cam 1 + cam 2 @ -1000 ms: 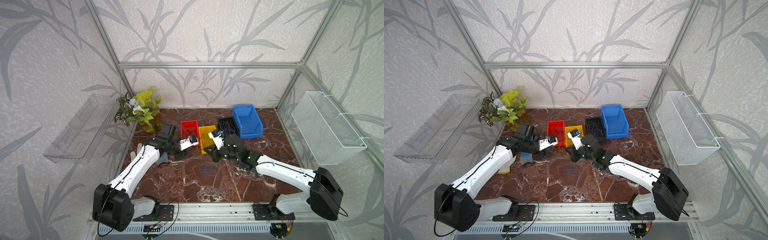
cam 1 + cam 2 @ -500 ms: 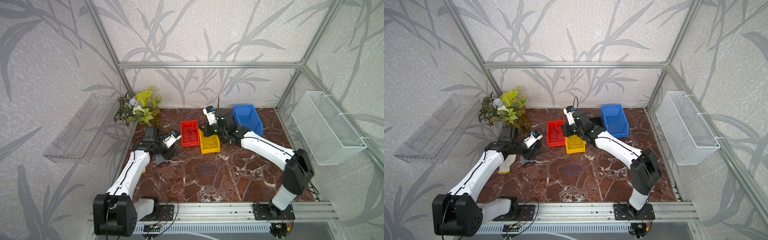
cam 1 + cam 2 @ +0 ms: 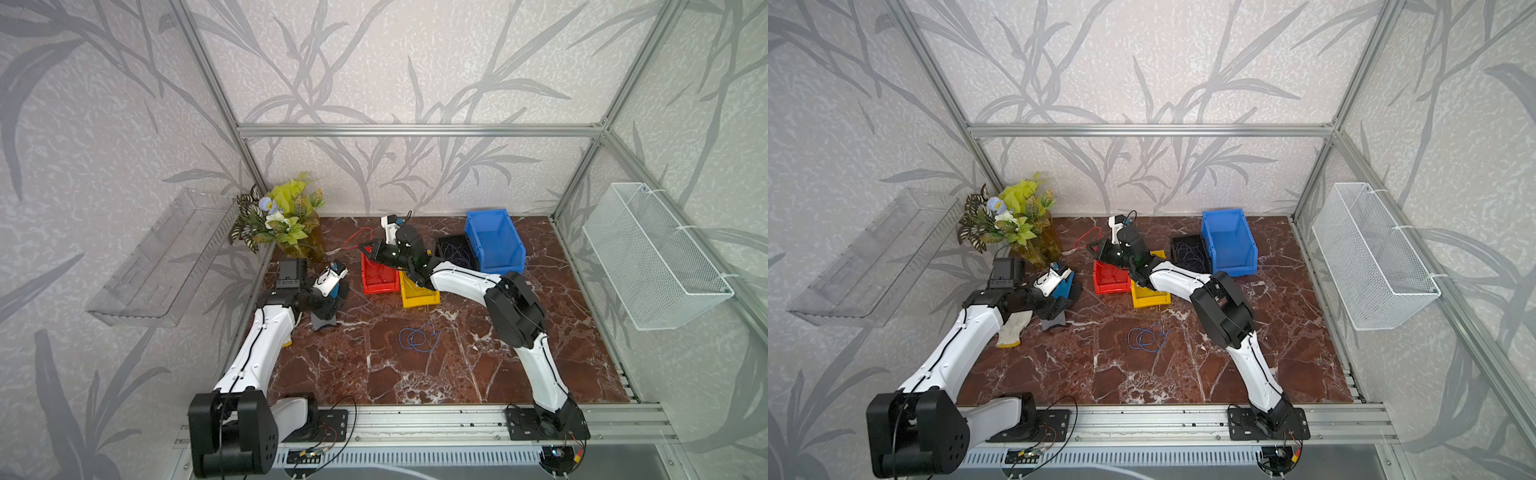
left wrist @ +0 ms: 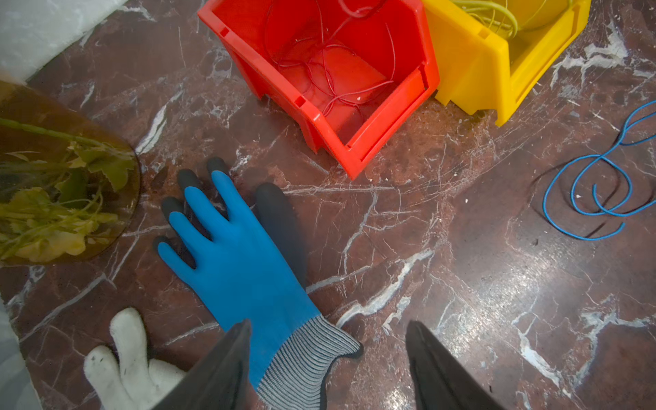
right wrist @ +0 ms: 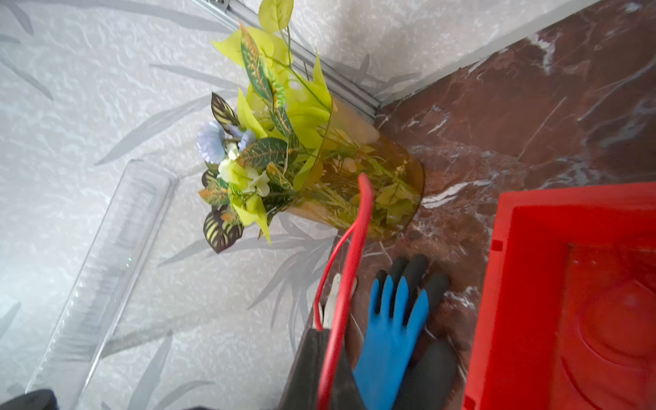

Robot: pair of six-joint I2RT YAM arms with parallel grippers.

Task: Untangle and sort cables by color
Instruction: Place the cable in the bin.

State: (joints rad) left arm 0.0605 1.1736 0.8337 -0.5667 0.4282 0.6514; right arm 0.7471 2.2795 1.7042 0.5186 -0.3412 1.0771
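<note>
Right claw (image 5: 328, 340): jaws together, clamped on one red cable (image 5: 349, 284). The cable is a thin, smooth red strand bent into a narrow loop. In a top view the loop (image 3: 352, 237) juts from the claw toward the vase (image 3: 305, 245), at the far end of the red bin (image 3: 376, 286). Left claw (image 4: 328, 324): jaws apart and holding nothing, poised above the striped cuff of a blue glove (image 4: 241, 262) that lies flat on the table (image 3: 353, 374), with a white glove (image 4: 124, 358) just beside it. Loose red cables (image 4: 330, 71) lie in tangled curves on the floor of the red bin. Pale yellow cables (image 4: 497, 10) sit in the yellow bin (image 4: 472, 67), which touches the red bin's side. One blue cable (image 4: 596, 191) lies alone on bare marble in several loose overlapping loops, near the yellow bin and apart from both claws. Purple cables (image 3: 457, 251) show as fine dark loops inside the black bin (image 3: 442, 245), which stands against the blue bin (image 3: 494, 241). No cable can be made out in the blue bin.
</note>
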